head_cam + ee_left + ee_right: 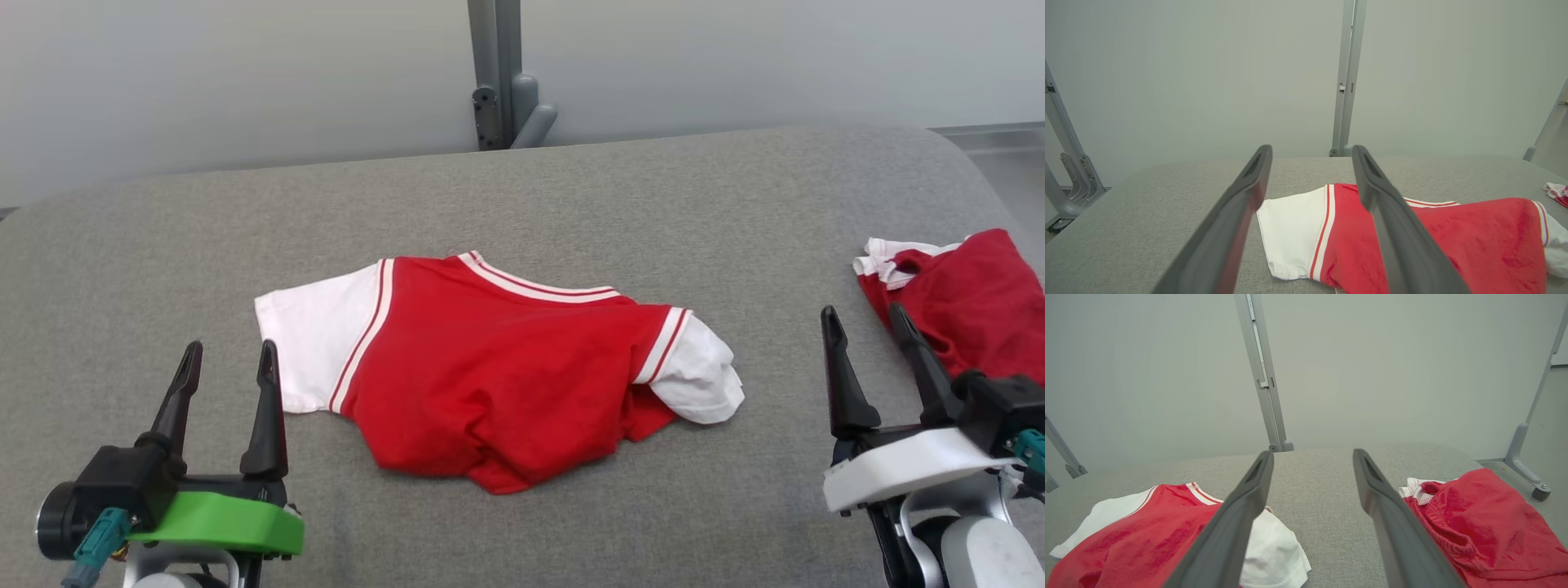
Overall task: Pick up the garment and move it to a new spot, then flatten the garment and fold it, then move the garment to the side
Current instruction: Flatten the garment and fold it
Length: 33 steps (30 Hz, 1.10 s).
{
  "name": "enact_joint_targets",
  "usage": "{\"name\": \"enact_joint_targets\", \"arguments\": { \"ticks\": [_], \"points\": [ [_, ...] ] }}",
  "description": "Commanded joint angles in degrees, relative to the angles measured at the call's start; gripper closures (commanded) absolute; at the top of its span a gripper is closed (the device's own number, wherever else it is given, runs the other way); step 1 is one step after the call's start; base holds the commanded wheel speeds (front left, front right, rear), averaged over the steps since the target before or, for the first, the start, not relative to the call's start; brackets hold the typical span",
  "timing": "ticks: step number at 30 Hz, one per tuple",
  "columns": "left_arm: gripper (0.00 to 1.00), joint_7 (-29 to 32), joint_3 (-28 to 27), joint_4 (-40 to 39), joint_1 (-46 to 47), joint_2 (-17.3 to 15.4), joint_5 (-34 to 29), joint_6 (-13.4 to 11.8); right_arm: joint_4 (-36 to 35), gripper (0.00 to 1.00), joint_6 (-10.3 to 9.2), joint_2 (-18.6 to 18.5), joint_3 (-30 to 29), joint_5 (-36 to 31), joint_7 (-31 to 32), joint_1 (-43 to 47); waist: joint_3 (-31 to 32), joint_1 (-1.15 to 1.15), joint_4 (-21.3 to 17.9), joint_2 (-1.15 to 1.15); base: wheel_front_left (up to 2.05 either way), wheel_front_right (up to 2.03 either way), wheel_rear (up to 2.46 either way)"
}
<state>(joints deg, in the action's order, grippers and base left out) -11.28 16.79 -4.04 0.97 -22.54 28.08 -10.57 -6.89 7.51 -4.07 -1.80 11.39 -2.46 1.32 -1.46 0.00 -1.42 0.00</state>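
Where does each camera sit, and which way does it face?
Head: on the head, facing down at the red-and-white short-sleeved shirt on the grey padded table; left claw, right claw, both open.
Left wrist: along its own fingers, toward the shirt's white sleeve.
Right wrist: along its fingers, between shirt and crumpled red cloth.
Shared: all show the shirt.

A grey post (495, 65) stands before a pale, perhaps panelled wall (245, 82).
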Motion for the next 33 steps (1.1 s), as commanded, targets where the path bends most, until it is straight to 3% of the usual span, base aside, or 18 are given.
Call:
{"name": "enact_joint_targets", "arguments": {
  "ticks": [1, 8, 12, 22, 27, 33],
  "points": [
    [0.00, -0.6, 0.1, 0.0, 1.6, 0.7, -0.1, 0.2, -0.2, 0.00, -0.02, -0.1, 0.1, 0.2, 0.0, -1.8, -2.3, 0.00, 3.7, 0.00, 0.00, 0.00, 0.00],
    [0.00, -2.6, 1.1, 2.0, 7.8, 3.8, -0.8, 2.1, 3.8, 0.00, -0.02, -3.6, 4.4, 2.2, 2.1, -14.1, -7.5, 0.00, 13.2, 0.00, 0.00, 0.00, 0.00],
    [0.00, -3.5, 1.9, 3.5, 11.5, 6.3, -1.3, 3.7, 9.9, 0.00, -0.02, -7.2, 9.3, 4.2, 4.9, -23.1, -11.3, 0.00, 19.0, 0.00, 0.00, 0.00, 0.00],
    [0.00, -3.9, 1.6, 6.5, 17.9, 14.2, -3.9, 9.4, 29.4, 0.00, -0.03, -18.0, 28.5, 11.7, 9.8, -41.8, -17.5, 0.00, 31.5, 0.00, 0.00, 0.00, 0.00],
    [0.00, -3.9, -0.4, 6.9, 19.4, 17.3, -5.8, 12.8, 36.7, 0.00, -0.04, -21.5, 39.5, 16.8, 11.5, -47.5, -18.6, 0.00, 34.8, 0.00, 0.00, 0.00, 0.00],
    [0.00, -3.9, -3.5, 5.0, 19.2, 19.3, -7.7, 14.3, 43.4, 0.00, -0.04, -23.2, 52.5, 23.0, 13.0, -54.1, -20.0, 0.00, 35.2, 0.00, 0.00, 0.00, 0.00]
  ]
}}
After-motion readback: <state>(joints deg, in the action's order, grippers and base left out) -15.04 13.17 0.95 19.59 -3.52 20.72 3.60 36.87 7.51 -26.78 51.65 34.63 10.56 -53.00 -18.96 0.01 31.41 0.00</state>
